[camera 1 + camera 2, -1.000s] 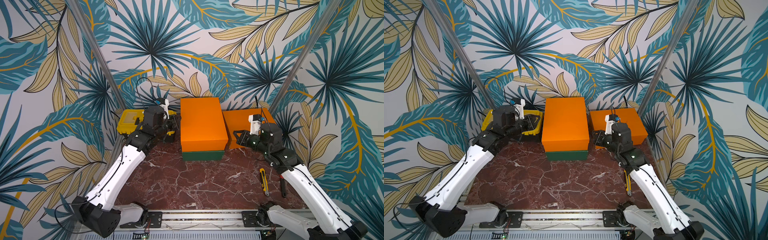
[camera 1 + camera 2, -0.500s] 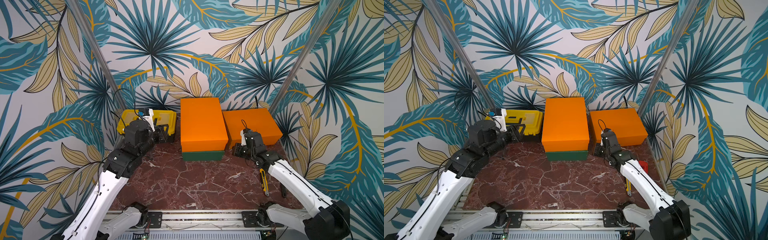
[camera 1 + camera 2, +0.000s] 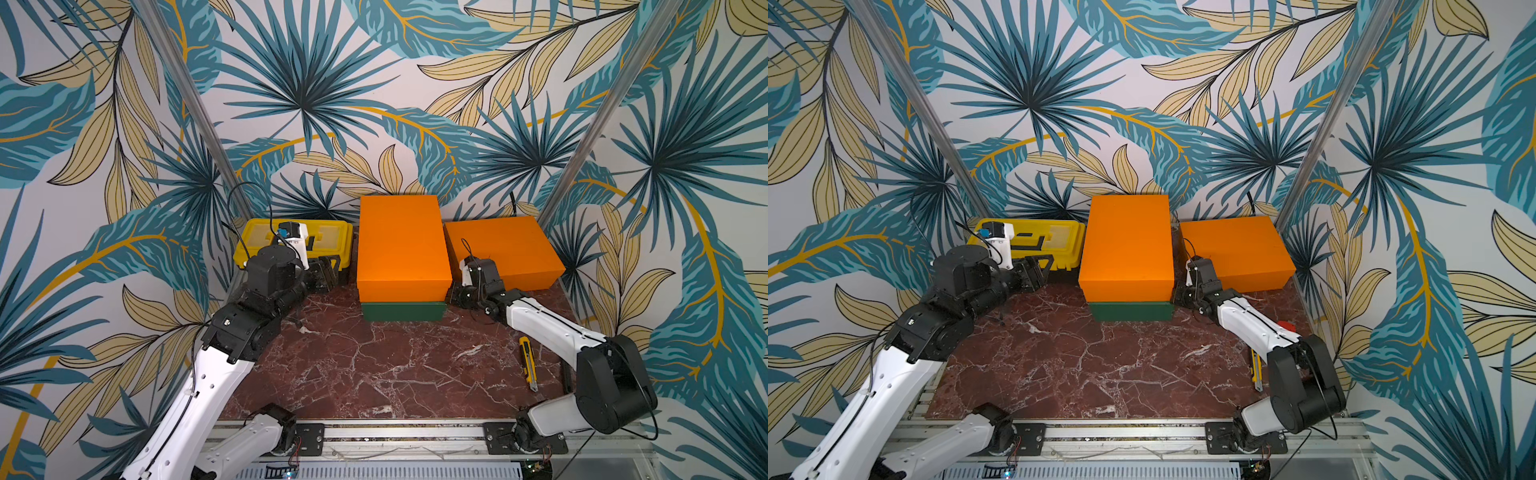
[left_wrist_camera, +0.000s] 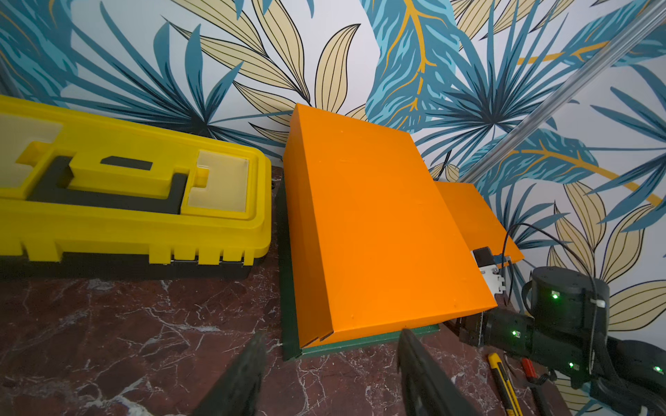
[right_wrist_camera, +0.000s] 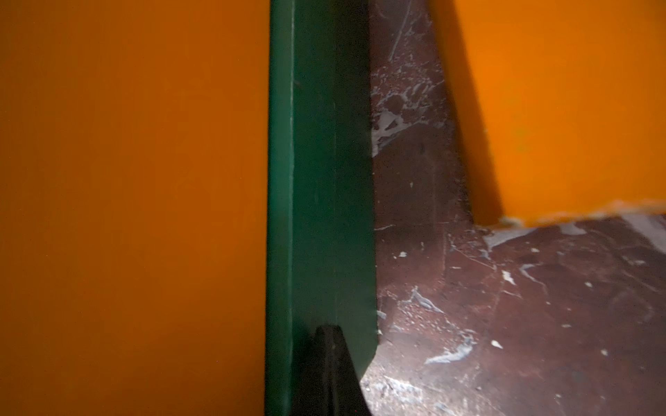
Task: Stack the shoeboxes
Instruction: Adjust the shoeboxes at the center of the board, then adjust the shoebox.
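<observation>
1. Left end effector open, empty; right end effector closed, tip against the green shoebox.
2. The top orange shoebox sits on it; the second orange shoebox rests beside, on the counter.
3. Probably light, stiff cardboard: press opposite long sides, low down.

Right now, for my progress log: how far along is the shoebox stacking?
Done: one orange shoebox sits on the green shoebox. In hand: nothing; left gripper open, right gripper shut beside it. Left: the second orange shoebox, on the table, goes on top.
</observation>
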You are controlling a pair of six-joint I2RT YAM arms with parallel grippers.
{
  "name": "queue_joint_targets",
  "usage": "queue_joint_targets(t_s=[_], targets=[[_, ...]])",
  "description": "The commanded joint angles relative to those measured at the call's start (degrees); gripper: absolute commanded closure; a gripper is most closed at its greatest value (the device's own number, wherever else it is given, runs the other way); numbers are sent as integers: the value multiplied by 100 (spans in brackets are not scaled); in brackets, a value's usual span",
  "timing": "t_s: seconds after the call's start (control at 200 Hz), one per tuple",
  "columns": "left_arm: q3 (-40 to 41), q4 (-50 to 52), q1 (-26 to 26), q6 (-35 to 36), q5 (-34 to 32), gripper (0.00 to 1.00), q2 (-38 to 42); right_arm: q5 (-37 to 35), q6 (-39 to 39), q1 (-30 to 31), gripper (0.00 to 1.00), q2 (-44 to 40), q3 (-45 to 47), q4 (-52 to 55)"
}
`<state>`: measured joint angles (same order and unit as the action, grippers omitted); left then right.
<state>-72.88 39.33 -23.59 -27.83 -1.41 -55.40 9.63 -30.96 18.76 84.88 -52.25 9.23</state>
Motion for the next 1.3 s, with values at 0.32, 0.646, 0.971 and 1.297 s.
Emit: queue_joint_targets(t_s=[0.32, 0.646, 0.971, 1.297], targets=[[-507, 1, -24, -133, 633, 40, -675, 970, -596, 13, 100, 50, 436, -915], [-1020, -13, -124, 90, 101, 29, -1223, 514, -286, -22, 100, -852, 134, -32], [-952, -63, 69, 28, -229, 0, -1761, 1023, -488, -22, 100, -1097, -223, -30], [-531, -912, 492, -256, 955, 0, -2183, 1033, -556, -13, 100, -1124, -351, 23]])
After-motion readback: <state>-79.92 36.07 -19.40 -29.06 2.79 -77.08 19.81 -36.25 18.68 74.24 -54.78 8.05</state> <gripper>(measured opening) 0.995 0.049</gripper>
